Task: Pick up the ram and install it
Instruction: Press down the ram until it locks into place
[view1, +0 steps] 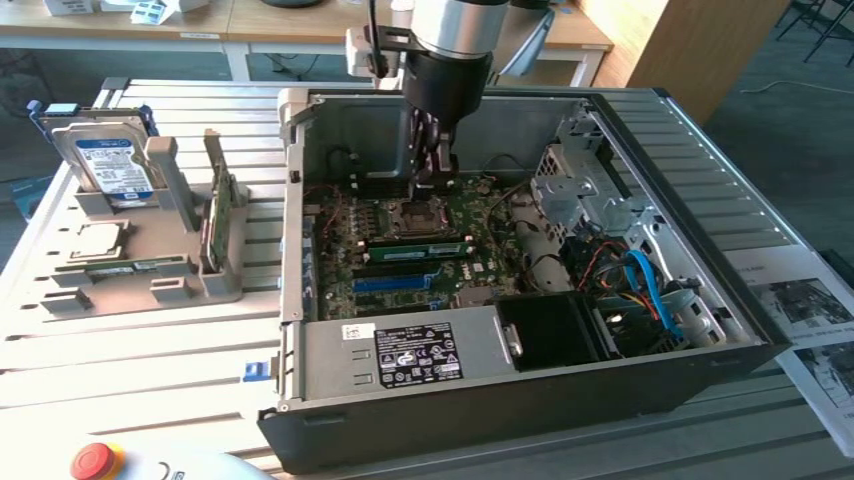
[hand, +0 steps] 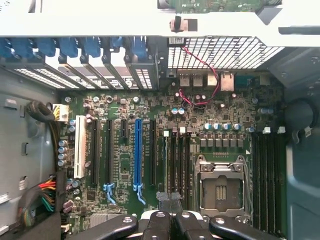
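Though its tips are partly hidden, the gripper (hand: 171, 200) hangs closed — empty — over the motherboard (hand: 200, 125).

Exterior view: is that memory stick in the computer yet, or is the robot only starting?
Done, it seems: a ram stands in a slot on the motherboard, beside the processor socket. In hand: nothing that I can see; the fingers are shut and hover above the board inside the case. Left: I cannot tell whether the stick is pressed fully home.
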